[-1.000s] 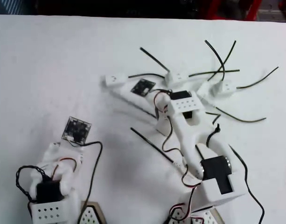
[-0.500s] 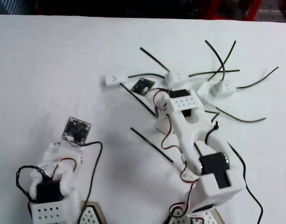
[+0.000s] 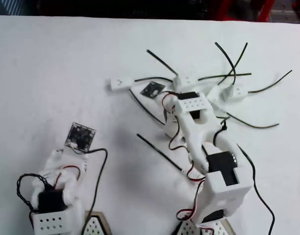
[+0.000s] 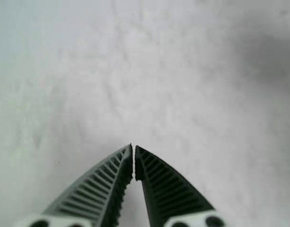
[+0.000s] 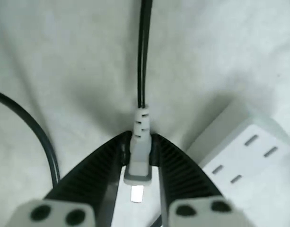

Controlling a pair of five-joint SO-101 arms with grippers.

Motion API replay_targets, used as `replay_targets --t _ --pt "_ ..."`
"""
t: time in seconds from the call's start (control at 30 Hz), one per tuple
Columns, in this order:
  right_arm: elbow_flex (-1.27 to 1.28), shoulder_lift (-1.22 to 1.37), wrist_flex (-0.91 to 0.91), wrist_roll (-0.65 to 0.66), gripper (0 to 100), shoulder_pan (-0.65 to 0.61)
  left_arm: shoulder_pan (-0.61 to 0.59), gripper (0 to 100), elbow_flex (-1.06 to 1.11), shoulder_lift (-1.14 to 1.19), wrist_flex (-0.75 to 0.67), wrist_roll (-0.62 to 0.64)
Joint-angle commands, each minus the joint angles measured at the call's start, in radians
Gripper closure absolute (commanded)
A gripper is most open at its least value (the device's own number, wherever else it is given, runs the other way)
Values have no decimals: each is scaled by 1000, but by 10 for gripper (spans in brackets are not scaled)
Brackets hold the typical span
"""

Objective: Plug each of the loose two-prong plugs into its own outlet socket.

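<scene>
You are pushing the right arm (image 3: pixel 208 142) farther out toward the cluster of white blocks and black leads; over the last second its wrist is sliding away from the base and the trailing cord (image 3: pixel 145 108) is swinging with it. So you are carrying the plug, not dropping it. I am reading this as the approach step, with insertion not yet done.

The right gripper (image 5: pixel 140 142) is pinching narrow, jaws nearly together, clamping the plug (image 5: pixel 137 158) by its sides. The outlet socket (image 5: pixel 246 151) is lying just beside the jaws, not touching the plug, its slotted face showing; I am not telling which block in the high view it is. The left arm (image 3: pixel 54 191) is not shifting, parked by its base; the left gripper (image 4: pixel 134 150) is sitting tip to tip, gripping nothing, over bare cloth.

The plug is looking like smooth moulded white plastic, small and boxy with a ribbed neck; the cord is thin, twin-strand, rubbery and holding its curve. The socket is a hard squared block with thin paired slots; the jaws are dark ridged plastic. The table cloth (image 3: pixel 52 63) is soft, white and wrinkling, so the socket is probably sliding if you are shoving.
</scene>
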Motion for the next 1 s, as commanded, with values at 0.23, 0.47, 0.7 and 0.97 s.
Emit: replay_targets --t 0.23,0.47,0.7,0.97 --pt "-14 -88 140 -11 925 -33 -7 969 -5 -12 -17 -9" --pt "-14 -97 151 -11 983 -35 -7 969 -5 -12 -17 -9" --pt "-14 -326 283 -63 982 -42 -7 969 -5 -12 -17 -9" --pt "74 -687 275 -302 982 -162 -7 965 -11 -12 -74 -2"
